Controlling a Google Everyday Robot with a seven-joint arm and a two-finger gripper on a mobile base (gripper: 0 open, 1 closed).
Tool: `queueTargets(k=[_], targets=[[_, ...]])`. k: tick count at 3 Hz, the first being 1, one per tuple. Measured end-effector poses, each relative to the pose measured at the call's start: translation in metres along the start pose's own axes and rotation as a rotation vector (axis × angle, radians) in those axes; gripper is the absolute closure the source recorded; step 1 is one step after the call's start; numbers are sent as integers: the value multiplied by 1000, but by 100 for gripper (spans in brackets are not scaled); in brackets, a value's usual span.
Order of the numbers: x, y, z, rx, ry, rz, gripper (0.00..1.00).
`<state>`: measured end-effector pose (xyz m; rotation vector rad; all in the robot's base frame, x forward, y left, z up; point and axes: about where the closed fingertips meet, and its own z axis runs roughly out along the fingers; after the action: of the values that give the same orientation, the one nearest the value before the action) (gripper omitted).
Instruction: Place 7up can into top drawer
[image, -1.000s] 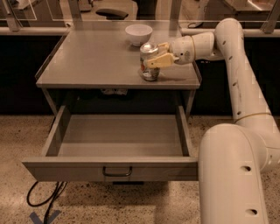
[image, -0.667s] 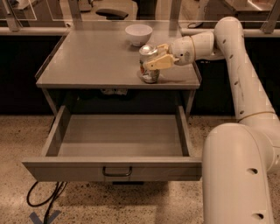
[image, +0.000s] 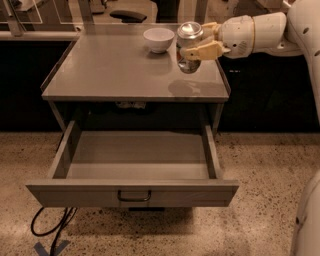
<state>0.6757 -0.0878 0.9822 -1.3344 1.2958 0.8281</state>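
Camera view: jaws round can (image: 189, 45) above tabletop (image: 115, 75)

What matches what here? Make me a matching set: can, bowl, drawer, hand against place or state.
1 can
2 bowl
3 drawer
4 hand

A pulled open, empty
B shut on the can, above the right rear of the table
C resting on the table, at the back
D held up off the table

Pairs: 1-D, 2-C, 3-A, 4-B

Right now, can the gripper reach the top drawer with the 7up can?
Probably yes: the gripper holds the 7up can above the tabletop, the top drawer stands open and bare; only the tabletop's front edge needs clearing.
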Motion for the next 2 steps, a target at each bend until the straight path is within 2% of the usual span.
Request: queueTargets(k=[1, 2], targets=[[0, 0, 0, 0, 0, 0, 100], [5, 20, 1, -32, 19, 5, 100]])
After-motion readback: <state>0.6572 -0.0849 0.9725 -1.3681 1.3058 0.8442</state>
